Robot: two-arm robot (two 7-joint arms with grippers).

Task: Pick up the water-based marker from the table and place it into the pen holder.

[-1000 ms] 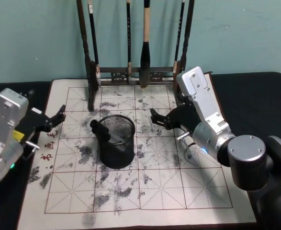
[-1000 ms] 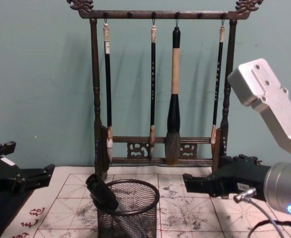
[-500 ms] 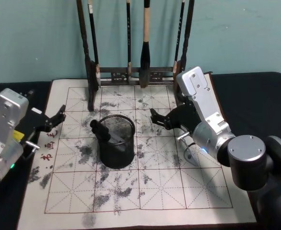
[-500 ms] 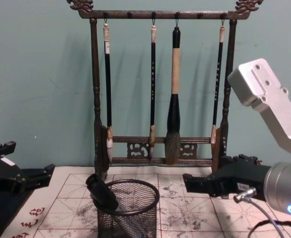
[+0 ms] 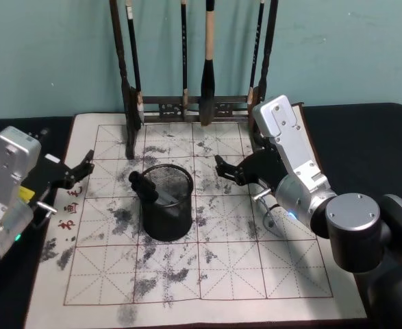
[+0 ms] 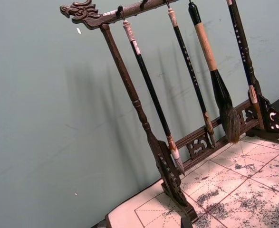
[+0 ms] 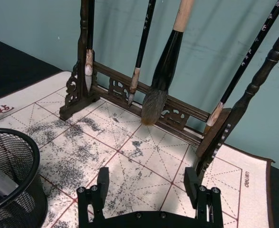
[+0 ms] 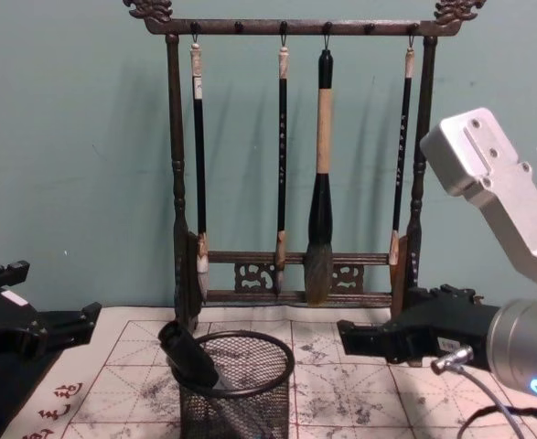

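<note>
Water-based marker [image 5: 144, 186] stands tilted inside the pen holder [image 5: 167, 202], just left of frame centre in the head view. Its dark cap end leans against the cup's left rim and pokes above it; the lower part of the barrel shows through the mesh. Chest view agrees: marker [image 8: 188, 356] slanting up and left out of the holder [image 8: 237, 385] at bottom centre.

Pen holder sits upright on the ink-stained grid mat [image 5: 207, 274], in front of the brush rack [image 5: 196, 103] along the top of the frame, clear of its base.

Right gripper [image 5: 224, 171]: right of centre in the head view, beside the holder and apart from it. Fingers spread wide, nothing between them, touching nothing. In the right wrist view both fingers [image 7: 102, 181] stand apart at the bottom of the frame, with the holder rim [image 7: 15, 156] at lower left and bare mat between.

Left gripper [image 5: 85, 164]: at the mat's left edge, mid-left of the head view, well apart from the holder. Fingers released, empty. Chest view shows it [image 8: 80, 322] low at the left edge.
</note>
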